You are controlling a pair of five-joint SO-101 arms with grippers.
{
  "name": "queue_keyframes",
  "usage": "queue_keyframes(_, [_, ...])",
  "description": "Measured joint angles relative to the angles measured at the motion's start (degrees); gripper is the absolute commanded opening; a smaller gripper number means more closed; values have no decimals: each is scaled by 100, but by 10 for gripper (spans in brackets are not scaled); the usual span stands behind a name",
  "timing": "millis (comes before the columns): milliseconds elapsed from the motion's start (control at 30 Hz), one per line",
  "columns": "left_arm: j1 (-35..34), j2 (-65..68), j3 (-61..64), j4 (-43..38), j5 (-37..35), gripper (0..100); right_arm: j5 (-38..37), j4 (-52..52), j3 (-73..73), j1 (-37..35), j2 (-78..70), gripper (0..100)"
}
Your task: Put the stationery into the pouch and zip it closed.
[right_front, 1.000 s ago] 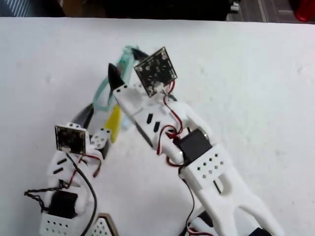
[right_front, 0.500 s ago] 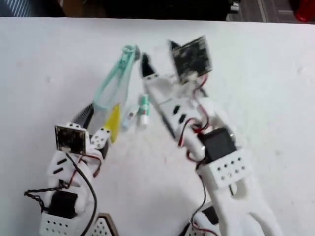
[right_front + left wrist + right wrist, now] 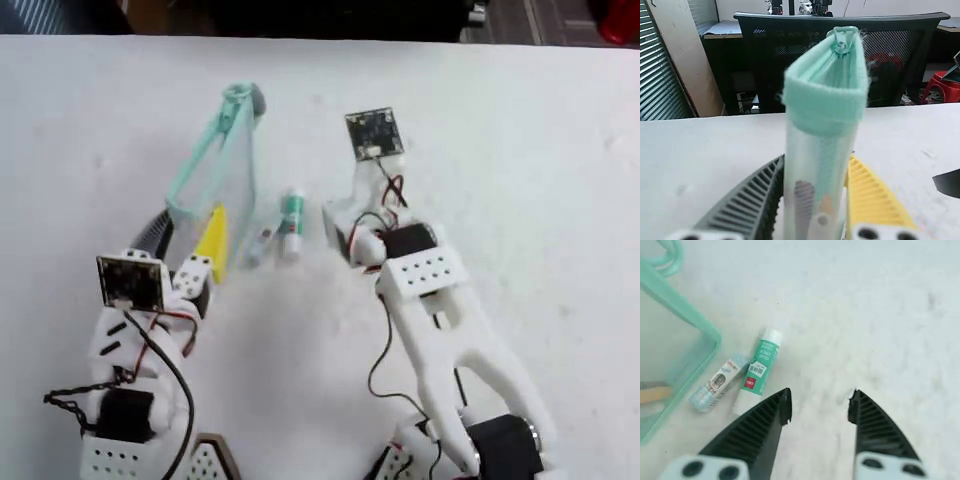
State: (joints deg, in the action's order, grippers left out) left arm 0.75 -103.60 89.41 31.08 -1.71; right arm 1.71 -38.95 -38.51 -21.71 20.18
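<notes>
A clear pouch (image 3: pixel 215 165) with mint trim lies on the white table, its zip pull (image 3: pixel 240 95) at the far end. My left gripper (image 3: pixel 185 245) is shut on the pouch's near end, the black finger (image 3: pixel 747 205) on one side and the yellow finger (image 3: pixel 872 205) on the other. Small things show dimly through the pouch (image 3: pixel 822 125). A green-and-white glue stick (image 3: pixel 291 220) and a small pale tube (image 3: pixel 260 243) lie just right of it. My right gripper (image 3: pixel 819 402) hangs open above bare table beside the glue stick (image 3: pixel 759 369) and tube (image 3: pixel 719 381), holding nothing.
The right arm (image 3: pixel 420 275) stands right of the stationery. Bare white table (image 3: pixel 520 150) stretches to the right and far side. A black mesh chair (image 3: pixel 765 55) stands beyond the table's far edge.
The right arm has pulled back from the pouch's far end and swung right and nearer. The pouch has shifted left. The glue stick and tube have come into view.
</notes>
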Motion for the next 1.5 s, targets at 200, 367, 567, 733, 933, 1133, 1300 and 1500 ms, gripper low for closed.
queue_keyframes(200, [9, 0, 0, 0, 0, 194, 0, 97, 0, -607, -501, 214])
queue_keyframes(367, [9, 0, 0, 0, 0, 194, 0, 123, 273, -1002, -1231, 213])
queue_keyframes(567, [9, 0, 0, 0, 0, 194, 0, 167, 404, -1002, -1723, 214])
queue_keyframes(733, [9, 0, 0, 0, 0, 194, 0, 176, 413, -1029, -1776, 214])
queue_keyframes(933, [9, 0, 0, 0, 0, 194, 0, 176, 413, -1029, -1776, 214])
queue_keyframes(1133, [9, 0, 0, 0, 0, 194, 0, 176, 413, -1029, -1776, 214])
queue_keyframes(1300, [9, 0, 0, 0, 0, 194, 0, 360, 413, -1029, -1846, 215])
queue_keyframes(1500, [9, 0, 0, 0, 0, 194, 0, 554, 413, -941, -2207, 215])
